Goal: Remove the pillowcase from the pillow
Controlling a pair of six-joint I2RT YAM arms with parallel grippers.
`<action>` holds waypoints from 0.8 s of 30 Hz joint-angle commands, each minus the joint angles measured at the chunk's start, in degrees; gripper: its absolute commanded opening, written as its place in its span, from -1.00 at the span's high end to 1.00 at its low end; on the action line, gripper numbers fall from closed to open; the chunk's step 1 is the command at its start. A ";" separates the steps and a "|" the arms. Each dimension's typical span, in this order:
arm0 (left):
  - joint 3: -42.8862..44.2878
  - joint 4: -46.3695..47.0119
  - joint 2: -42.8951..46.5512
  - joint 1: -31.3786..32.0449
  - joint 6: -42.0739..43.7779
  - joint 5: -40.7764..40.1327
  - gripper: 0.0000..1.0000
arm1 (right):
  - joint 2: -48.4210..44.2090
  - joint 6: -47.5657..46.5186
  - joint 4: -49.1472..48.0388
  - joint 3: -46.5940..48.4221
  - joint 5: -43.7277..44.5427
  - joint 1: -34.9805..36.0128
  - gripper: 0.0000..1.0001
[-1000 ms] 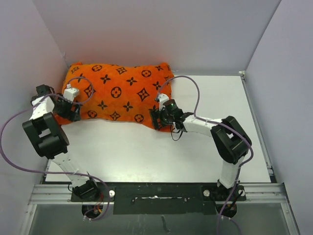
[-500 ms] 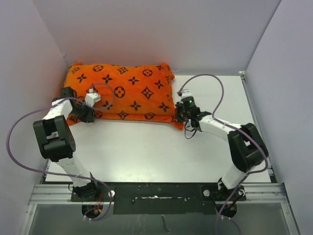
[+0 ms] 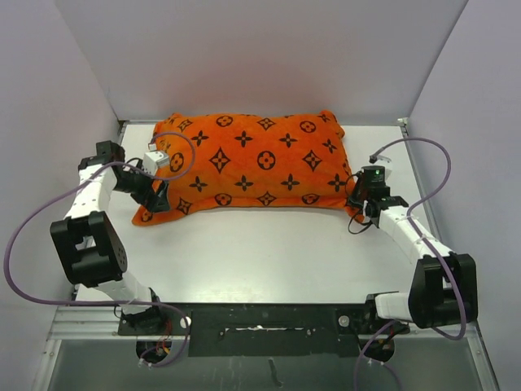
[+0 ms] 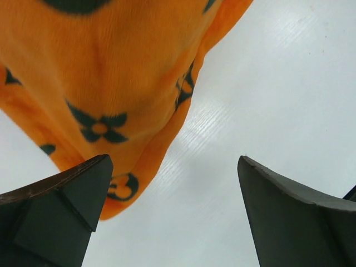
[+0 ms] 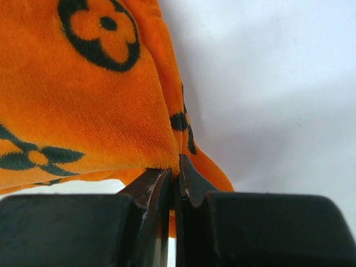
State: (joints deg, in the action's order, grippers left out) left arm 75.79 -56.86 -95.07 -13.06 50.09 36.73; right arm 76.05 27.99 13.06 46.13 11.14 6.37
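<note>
The orange pillowcase with dark monogram motifs lies plump across the back of the white table. The pillow is hidden inside it. My left gripper is at the cover's near-left corner. In the left wrist view this gripper stands open over bare table, and the pillowcase corner hangs just beyond its left finger, with nothing between the fingers. My right gripper is at the near-right corner. In the right wrist view the gripper is shut on the pillowcase edge.
Grey walls enclose the table at the back and on both sides. The pillowcase's far edge lies close to the back wall. Purple cables loop beside each arm. The black mounting rail runs along the near edge.
The covered pillow has slid to the right across the table with my right gripper shut on its corner. My left gripper opened a little wider by the left corner.
</note>
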 commanded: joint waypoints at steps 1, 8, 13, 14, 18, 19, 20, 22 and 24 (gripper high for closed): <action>-2.66 -2.36 5.13 -1.74 4.10 0.39 -0.96 | -4.29 1.95 3.46 -1.80 5.52 0.18 1.00; -6.98 9.45 1.14 -1.50 0.37 -2.12 -0.96 | -4.91 2.38 4.25 -3.55 4.60 0.29 1.00; -2.50 18.44 -4.76 -1.77 -4.26 -5.97 -0.96 | -5.30 1.32 5.13 -2.29 3.53 0.22 1.00; -1.17 18.18 -5.38 -1.93 -4.00 -5.52 -0.96 | -5.49 1.09 5.20 -2.13 3.34 0.19 1.00; -1.50 18.40 -4.68 -1.93 -0.99 -0.26 -0.96 | -6.04 0.50 5.31 -1.84 2.14 0.08 1.00; -2.50 18.67 -4.53 -1.78 0.27 1.68 -0.96 | -6.11 0.49 5.28 -1.64 1.71 0.13 1.00; -3.38 18.98 -4.70 -1.53 1.18 2.64 -0.96 | -5.98 0.60 5.29 -1.47 1.35 0.08 1.00; -3.99 18.48 -6.18 -1.00 1.55 3.45 -0.96 | -6.06 0.83 5.55 -1.12 0.65 0.12 1.00; -2.45 14.91 -9.54 -0.82 2.33 4.36 -0.96 | -6.24 0.72 5.93 -0.68 0.23 0.12 1.00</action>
State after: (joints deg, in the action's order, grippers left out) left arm 71.70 -40.47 -100.47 -14.50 49.78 35.66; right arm 71.85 29.19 18.04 42.65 11.70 6.79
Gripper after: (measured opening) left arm 0.979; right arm 0.036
